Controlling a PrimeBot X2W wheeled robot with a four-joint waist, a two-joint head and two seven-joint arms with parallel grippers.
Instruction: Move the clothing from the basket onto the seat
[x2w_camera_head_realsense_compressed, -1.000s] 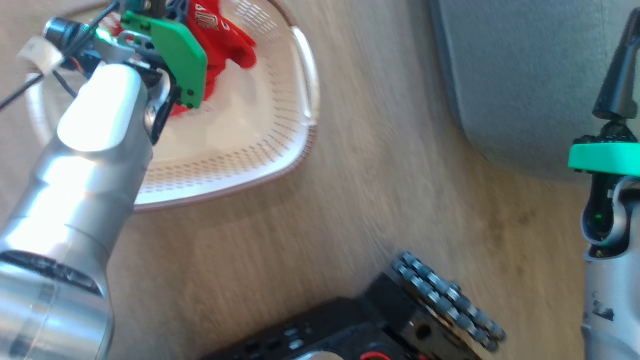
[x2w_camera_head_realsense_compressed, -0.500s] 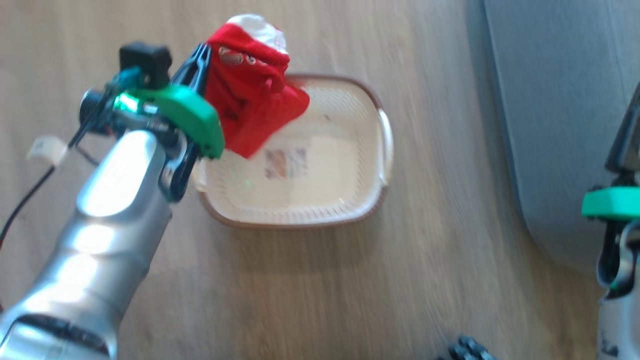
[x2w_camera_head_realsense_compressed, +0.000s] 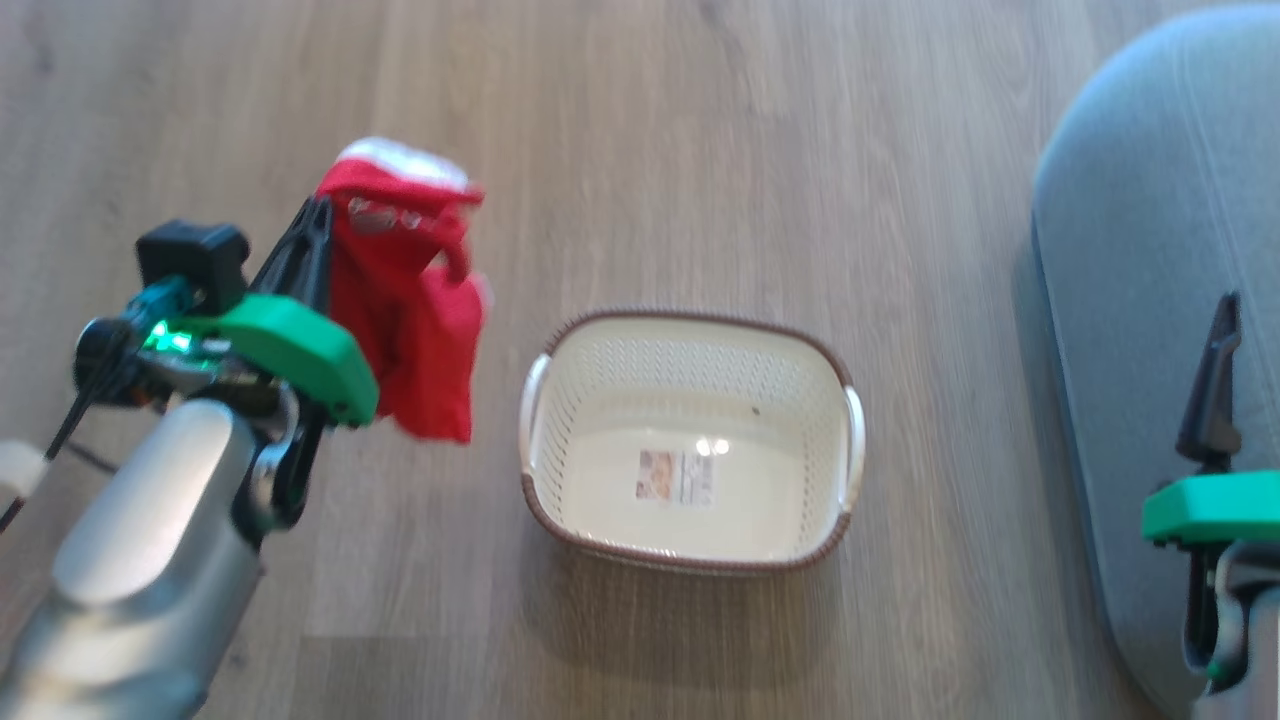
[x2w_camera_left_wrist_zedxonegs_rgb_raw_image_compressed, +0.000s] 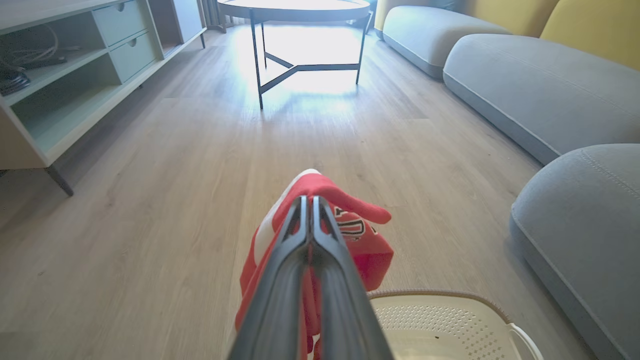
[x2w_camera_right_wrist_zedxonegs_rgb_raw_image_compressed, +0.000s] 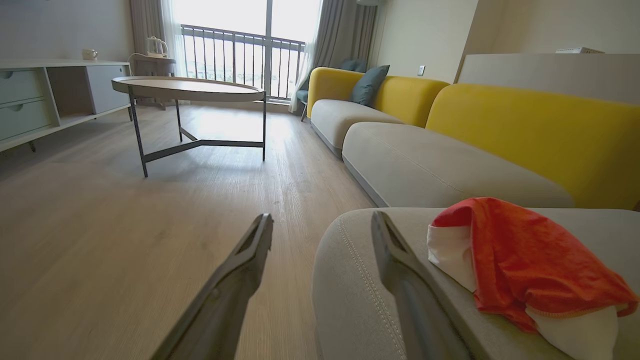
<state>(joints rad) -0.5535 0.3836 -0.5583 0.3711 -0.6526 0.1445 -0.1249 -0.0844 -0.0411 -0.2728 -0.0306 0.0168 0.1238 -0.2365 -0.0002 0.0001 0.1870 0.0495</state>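
While the clothing (x2w_camera_head_realsense_compressed: 410, 300) is pinched between the closed fingers of the left gripper (x2w_camera_left_wrist_zedxonegs_rgb_raw_image_compressed: 309, 200), it is hung above the wooden floor (x2w_camera_head_realsense_compressed: 640, 150), just left of the basket (x2w_camera_head_realsense_compressed: 690, 322) and clear of its rim. The right gripper (x2w_camera_right_wrist_zedxonegs_rgb_raw_image_compressed: 320, 220) is spread wide with nothing held, at the rounded corner of the seat (x2w_camera_head_realsense_compressed: 1150, 250), on which a second red-and-white garment (x2w_camera_right_wrist_zedxonegs_rgb_raw_image_compressed: 525, 260) is laid.

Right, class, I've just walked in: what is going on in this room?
The robot's left gripper is shut on a red and white garment, holding it in the air left of the basket, which stands empty on the floor. The right gripper hangs open by the grey seat, where a second red garment lies.
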